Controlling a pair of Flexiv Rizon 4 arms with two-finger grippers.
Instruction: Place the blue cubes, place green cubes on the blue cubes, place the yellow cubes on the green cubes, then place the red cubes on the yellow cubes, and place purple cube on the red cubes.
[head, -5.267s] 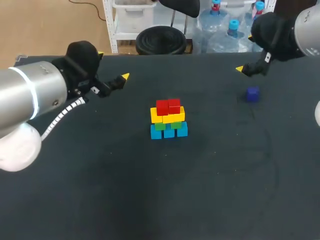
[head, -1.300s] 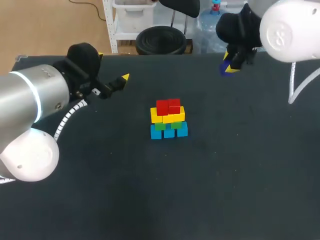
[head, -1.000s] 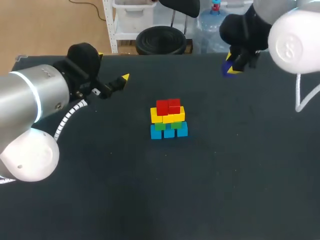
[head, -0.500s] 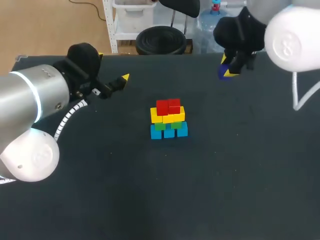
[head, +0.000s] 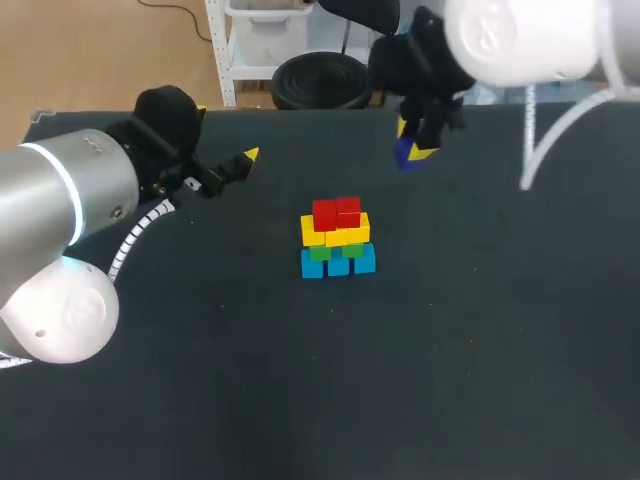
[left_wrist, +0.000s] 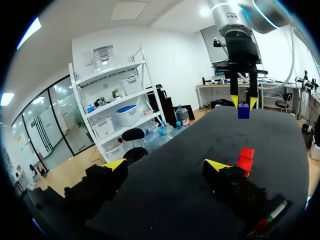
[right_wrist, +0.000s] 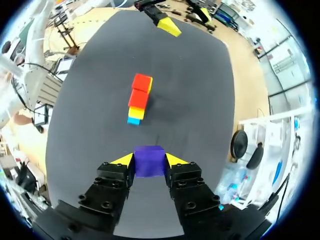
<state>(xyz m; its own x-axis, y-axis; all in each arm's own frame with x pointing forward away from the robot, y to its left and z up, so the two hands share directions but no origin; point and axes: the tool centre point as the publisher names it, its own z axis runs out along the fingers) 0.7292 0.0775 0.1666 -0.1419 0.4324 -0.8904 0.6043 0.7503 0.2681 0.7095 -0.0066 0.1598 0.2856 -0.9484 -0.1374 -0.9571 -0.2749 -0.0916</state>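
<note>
A stack of cubes (head: 337, 239) stands mid-table: blue at the base, green above, then yellow, with red cubes (head: 336, 213) on top. My right gripper (head: 415, 150) hangs above the table behind and to the right of the stack, shut on the purple cube (head: 405, 153). In the right wrist view the purple cube (right_wrist: 149, 161) sits between the yellow fingertips, with the stack (right_wrist: 138, 99) ahead and below. My left gripper (left_wrist: 165, 165) stands open at the far left with nothing between its fingers; past it the left wrist view shows the red cubes (left_wrist: 245, 158) and the held purple cube (left_wrist: 243, 110).
The dark table (head: 450, 350) carries nothing else besides the stack. My left arm (head: 80, 190) lies over the table's left rear part.
My right arm has carried the purple cube leftward, from the back right toward the stack. The left arm and the stack have not moved.
</note>
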